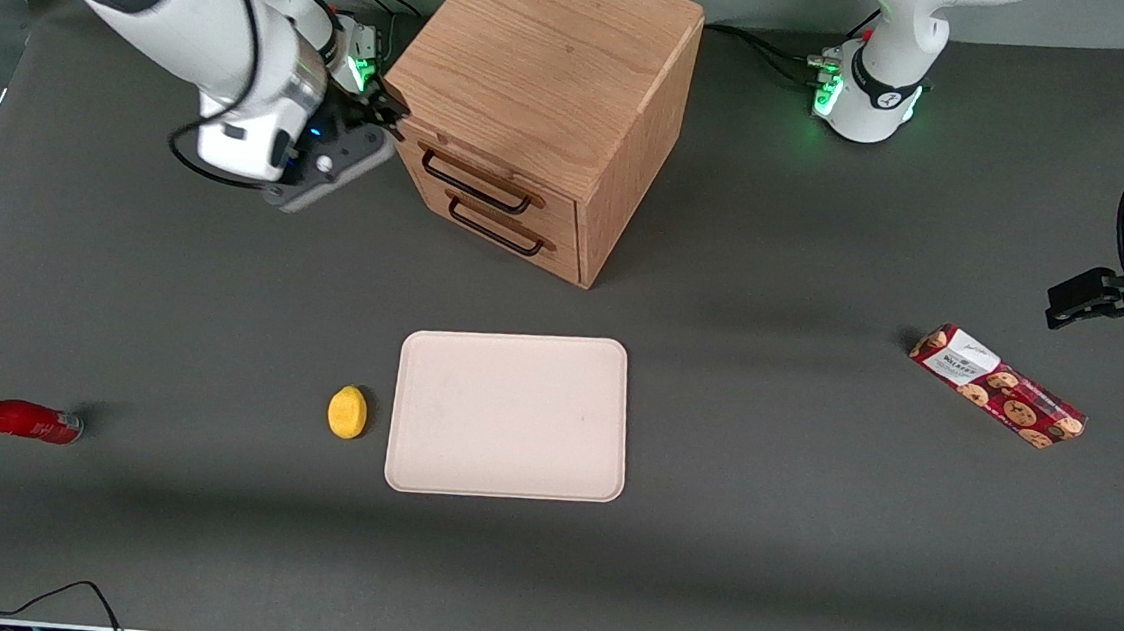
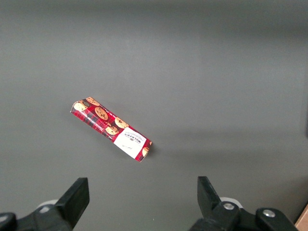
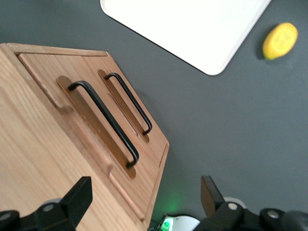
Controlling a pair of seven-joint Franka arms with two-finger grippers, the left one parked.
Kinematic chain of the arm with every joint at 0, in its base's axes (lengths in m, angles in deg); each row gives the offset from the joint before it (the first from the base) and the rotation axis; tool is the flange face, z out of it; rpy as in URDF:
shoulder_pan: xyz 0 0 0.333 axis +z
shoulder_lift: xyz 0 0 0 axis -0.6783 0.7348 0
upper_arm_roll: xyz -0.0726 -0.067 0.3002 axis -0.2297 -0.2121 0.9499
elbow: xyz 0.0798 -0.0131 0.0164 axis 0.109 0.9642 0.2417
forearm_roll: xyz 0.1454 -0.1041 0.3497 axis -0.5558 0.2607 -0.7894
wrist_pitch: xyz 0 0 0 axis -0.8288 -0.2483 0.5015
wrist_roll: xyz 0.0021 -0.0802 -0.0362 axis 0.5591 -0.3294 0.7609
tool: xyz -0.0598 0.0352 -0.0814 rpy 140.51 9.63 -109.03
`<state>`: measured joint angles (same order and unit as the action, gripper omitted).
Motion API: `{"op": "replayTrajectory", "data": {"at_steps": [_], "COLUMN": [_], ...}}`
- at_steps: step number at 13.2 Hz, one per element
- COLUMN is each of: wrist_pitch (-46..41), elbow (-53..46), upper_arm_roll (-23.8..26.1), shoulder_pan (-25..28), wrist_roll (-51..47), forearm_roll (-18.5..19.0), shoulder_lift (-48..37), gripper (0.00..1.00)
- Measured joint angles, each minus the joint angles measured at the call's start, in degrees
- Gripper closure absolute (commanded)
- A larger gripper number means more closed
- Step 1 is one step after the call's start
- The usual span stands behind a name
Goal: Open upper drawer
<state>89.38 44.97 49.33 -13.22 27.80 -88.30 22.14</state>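
Light: even, bright, from overhead.
Shadows: soft, beside the wooden cabinet [image 1: 549,104] and lemon [image 1: 348,411].
Glare: white tray [image 3: 192,26] washed out.
Blur: gripper [image 1: 389,119] arm's white housing soft.
Glow: green LEDs at arm bases.

Robot lab, grey mat table [image 1: 776,272], cables, staged props

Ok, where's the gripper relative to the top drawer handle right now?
The gripper is open, up beside the cabinet at its top front corner on the working arm's end, just above and to the side of the upper drawer handle, not touching it.
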Motion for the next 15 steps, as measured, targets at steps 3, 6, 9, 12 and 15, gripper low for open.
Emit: {"op": "replayTrajectory", "data": {"at_steps": [3, 6, 9, 12, 15], "wrist_pitch": [2.48, 6.77, 9.45, 10.14, 11.72], "elbow": [0.12, 3.01, 7.23, 9.74, 11.57], "upper_arm_roll": [2.26, 3.48, 4.86, 5.46, 5.47], "shoulder_pan": [0.10, 0.09, 0.03, -0.04, -0.13], "wrist_roll": [1.94, 3.02, 4.23, 4.78, 6.51], "forearm_roll": [-0.01, -0.01, -0.01, -0.01, -0.01], "shoulder_lift": [2.97, 4.44, 4.58, 4.59, 5.04], "gripper": [0.00, 0.00, 0.00, 0.00, 0.00]}}
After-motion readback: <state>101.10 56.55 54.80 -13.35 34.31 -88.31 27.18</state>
